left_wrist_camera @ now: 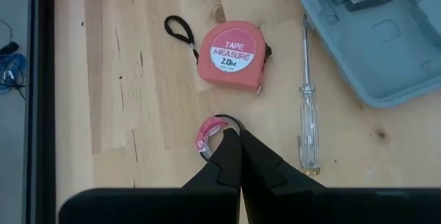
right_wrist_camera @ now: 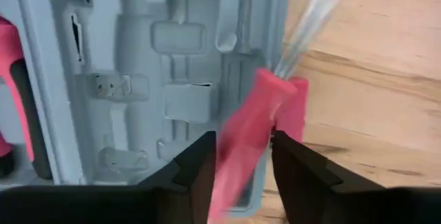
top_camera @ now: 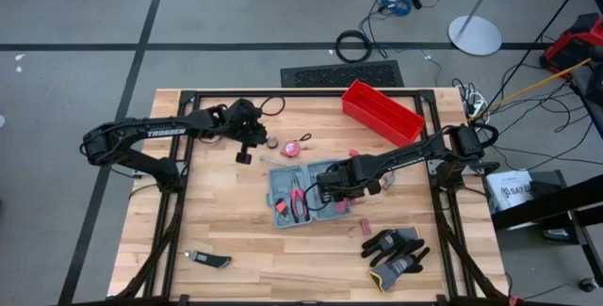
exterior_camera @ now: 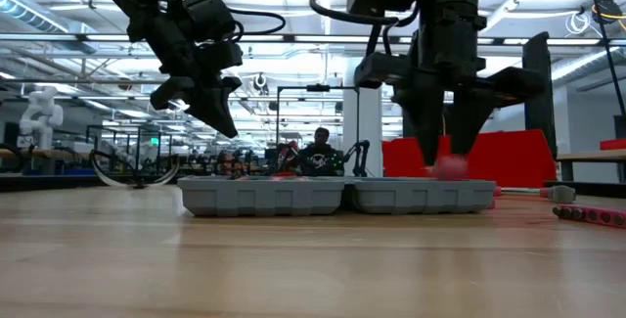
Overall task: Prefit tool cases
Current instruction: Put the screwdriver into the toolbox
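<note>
A: Tool case (top_camera: 303, 191), centre of the high view, lies open flat; why is the right gripper (right_wrist_camera: 241, 156) above its right half?

B: To seat a red-handled screwdriver (right_wrist_camera: 251, 134), blurred between parted fingers; whether gripped, unclear. Red pliers (top_camera: 296, 199) fill the left half. Left gripper (left_wrist_camera: 239, 156), clenched empty, waits upper left.

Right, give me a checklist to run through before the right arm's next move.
1. Tool case lies open and flat on the table: ok.
2. Right gripper is over the case's right half: ok.
3. Pink-handled screwdriver sits between its fingers: ok; seated in a slot: cannot tell, it is blurred.
4. Pliers are already in the case: ok.
5. Left gripper is shut, clear of the case, above the tape roll: ok.
6. Clear-handled screwdriver is outside the case: not ok.
</note>
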Controlling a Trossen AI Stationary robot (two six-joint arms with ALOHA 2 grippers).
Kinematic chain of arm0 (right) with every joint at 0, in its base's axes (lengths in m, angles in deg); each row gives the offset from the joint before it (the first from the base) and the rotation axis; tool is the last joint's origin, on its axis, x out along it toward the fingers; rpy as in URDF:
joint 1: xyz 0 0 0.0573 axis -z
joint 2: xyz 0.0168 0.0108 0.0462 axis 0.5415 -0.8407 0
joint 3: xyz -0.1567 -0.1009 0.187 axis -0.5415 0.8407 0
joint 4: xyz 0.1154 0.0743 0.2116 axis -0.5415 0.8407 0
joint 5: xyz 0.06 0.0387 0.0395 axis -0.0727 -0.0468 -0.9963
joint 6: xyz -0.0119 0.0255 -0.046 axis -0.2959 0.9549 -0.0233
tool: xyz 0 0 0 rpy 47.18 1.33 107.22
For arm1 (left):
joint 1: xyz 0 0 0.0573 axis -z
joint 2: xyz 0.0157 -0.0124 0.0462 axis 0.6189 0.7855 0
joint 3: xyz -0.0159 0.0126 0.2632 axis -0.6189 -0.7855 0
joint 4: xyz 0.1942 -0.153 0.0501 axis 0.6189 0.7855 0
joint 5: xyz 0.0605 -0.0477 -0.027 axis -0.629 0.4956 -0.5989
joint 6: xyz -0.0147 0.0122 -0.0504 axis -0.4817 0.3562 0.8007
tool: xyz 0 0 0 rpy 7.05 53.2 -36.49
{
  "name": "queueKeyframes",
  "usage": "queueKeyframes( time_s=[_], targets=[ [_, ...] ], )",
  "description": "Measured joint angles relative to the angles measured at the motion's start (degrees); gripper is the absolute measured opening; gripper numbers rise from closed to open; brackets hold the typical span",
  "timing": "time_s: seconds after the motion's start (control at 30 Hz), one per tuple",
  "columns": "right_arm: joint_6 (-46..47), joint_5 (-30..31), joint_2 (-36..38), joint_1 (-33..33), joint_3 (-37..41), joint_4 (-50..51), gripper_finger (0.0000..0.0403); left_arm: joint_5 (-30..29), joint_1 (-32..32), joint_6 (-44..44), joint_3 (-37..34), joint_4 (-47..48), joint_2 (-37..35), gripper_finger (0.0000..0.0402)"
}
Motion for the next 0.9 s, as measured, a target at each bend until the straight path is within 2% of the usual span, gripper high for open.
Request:
queueKeyframes(
  time_s=[0.13,0.67,0.9],
  targets=[
    [-0.49,0.42,0.0,0.0,0.0,-1.61,0.0138,-0.01,0.02,0.02,0.0,0.02,0.0,0.0002],
    [-6.94,2.79,0.0,2.04,0.0,-1.96,0.0084,-0.02,0.01,0.04,0.0,-0.01,0.0,0.0002],
    [-11.35,7.65,0.0,4.15,0.0,-2.24,0.0064,-0.02,0.0,0.02,0.0,-0.05,0.0,0.0002]
  ],
)
